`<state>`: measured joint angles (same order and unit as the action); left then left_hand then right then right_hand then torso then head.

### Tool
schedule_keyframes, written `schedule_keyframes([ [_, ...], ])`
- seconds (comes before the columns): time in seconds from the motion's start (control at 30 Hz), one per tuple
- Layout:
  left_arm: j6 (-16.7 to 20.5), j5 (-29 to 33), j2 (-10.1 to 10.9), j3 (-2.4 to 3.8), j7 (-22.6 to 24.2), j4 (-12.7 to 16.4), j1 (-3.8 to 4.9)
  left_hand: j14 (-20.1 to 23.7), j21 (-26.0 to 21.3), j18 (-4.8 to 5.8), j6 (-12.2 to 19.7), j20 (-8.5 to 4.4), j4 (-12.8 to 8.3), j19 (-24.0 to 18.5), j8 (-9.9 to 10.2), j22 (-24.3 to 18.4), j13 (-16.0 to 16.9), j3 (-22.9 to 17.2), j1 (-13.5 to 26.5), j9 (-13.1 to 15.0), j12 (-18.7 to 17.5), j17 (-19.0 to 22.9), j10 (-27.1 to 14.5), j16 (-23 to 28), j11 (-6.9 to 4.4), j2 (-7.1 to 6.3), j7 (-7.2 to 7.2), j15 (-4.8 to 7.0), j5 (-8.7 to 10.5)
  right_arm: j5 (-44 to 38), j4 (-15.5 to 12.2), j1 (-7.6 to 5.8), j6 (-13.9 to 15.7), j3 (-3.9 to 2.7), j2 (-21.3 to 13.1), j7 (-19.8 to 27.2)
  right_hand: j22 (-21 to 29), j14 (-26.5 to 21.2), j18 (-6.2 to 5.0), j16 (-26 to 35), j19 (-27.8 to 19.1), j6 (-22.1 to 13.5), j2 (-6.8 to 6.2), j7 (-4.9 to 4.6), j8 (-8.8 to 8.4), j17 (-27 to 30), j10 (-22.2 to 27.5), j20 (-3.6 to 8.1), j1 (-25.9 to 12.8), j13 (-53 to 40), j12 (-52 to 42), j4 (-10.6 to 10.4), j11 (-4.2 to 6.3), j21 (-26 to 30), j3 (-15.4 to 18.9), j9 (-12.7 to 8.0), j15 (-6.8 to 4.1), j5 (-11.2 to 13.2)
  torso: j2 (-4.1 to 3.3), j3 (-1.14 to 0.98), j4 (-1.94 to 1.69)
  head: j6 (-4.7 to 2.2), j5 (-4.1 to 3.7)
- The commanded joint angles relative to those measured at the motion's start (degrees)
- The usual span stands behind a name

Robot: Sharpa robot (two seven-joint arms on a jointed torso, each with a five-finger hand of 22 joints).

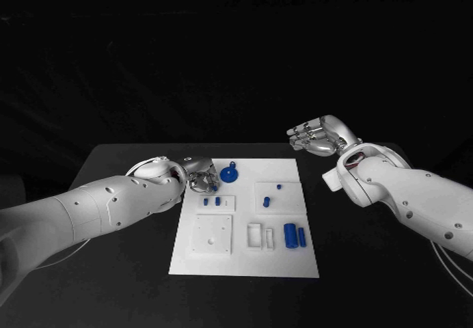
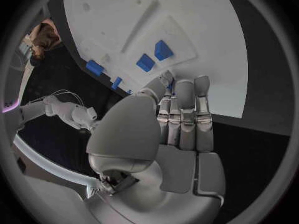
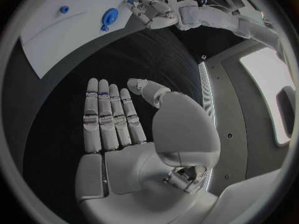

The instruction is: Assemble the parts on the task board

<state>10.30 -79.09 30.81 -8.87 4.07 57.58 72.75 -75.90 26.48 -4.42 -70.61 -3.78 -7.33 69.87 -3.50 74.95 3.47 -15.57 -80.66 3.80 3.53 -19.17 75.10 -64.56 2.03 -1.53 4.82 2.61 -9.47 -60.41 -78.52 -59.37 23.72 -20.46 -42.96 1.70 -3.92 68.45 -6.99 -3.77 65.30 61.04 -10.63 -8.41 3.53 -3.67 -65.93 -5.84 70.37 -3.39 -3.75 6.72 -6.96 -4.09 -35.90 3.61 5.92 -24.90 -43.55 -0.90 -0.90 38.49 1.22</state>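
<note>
The white task board (image 1: 247, 260) lies in the middle of the black table. My left hand (image 1: 200, 172) is down at its far left corner, and a small blue part (image 1: 214, 186) shows at its fingertips, pinched between thumb and finger. In the left wrist view that hand (image 2: 177, 119) has its thumb and nearest fingers bent together in a pinch over the board (image 2: 206, 45). A round blue part with a handle (image 1: 230, 175) lies just right of the hand. My right hand (image 1: 317, 137) is raised beyond the board's far right corner. In its own view the right hand (image 3: 118, 119) is flat and holds nothing.
Two small blue pegs (image 1: 212, 201) stand on a raised block below my left hand. More blue pieces sit mid-board (image 1: 266, 201) and near the right edge (image 1: 290, 234). White blocks (image 1: 213, 234) take up the board's near half. Bare black table surrounds the board.
</note>
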Motion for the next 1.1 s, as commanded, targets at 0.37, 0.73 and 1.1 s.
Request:
schedule_keyframes([
  [0.37,-2.83,-0.99,0.36,-0.37,-1.77,0.01,-0.55,1.27,-0.31,-1.07,10.62,0.56,-0.09,-0.78,-0.01,1.07,-0.11,-0.76,0.38,-0.26,-0.22,0.24,-2.24,-0.24,0.62,-1.65,-0.34,-0.45,0.76,-0.22,0.09,0.01,-1.03,-0.02,-0.08,0.11,0.08,-0.34,-0.75,0.25,-0.34,-0.37,0.11,-0.18,0.03,0.10,0.50,-0.26,-0.57,0.08,0.24,0.09,-0.06,-0.02,-0.13,-0.03,0.30,-0.31,0.03,0.11,-0.06,-0.06,-0.04],
  [0.73,-0.57,-0.75,0.59,-0.34,-1.65,0.03,-0.55,1.50,-1.02,-1.20,22.47,0.71,0.92,-0.49,0.32,1.09,-0.11,-2.20,-0.06,-0.59,-0.20,0.80,-2.61,-0.14,0.85,-3.70,-2.35,-0.62,0.73,-0.52,0.23,0.01,-1.87,-0.02,-0.06,-0.23,0.11,-0.93,-0.73,0.25,-0.89,-0.62,-0.10,-0.29,0.03,0.11,1.12,-0.51,-0.36,0.08,0.24,0.41,-0.30,0.10,0.05,-0.03,0.59,-0.32,0.01,0.15,-0.04,-0.18,-0.01],
  [1.1,1.35,0.35,1.45,-0.20,-2.35,0.20,-0.51,1.77,-1.23,-1.46,19.96,0.85,1.27,-0.54,-0.03,1.18,-0.12,-2.81,-1.24,-0.39,-0.20,1.08,-4.01,0.06,1.39,-3.92,0.15,-0.84,0.42,-8.99,0.99,0.02,-9.29,-0.02,0.26,-2.55,-0.49,3.32,-1.42,-0.56,2.66,0.56,0.72,0.05,0.15,-0.36,0.67,0.77,2.03,0.07,0.17,2.34,0.00,-1.78,4.39,0.04,-1.01,1.52,0.05,0.12,0.06,-0.80,-1.00],
])
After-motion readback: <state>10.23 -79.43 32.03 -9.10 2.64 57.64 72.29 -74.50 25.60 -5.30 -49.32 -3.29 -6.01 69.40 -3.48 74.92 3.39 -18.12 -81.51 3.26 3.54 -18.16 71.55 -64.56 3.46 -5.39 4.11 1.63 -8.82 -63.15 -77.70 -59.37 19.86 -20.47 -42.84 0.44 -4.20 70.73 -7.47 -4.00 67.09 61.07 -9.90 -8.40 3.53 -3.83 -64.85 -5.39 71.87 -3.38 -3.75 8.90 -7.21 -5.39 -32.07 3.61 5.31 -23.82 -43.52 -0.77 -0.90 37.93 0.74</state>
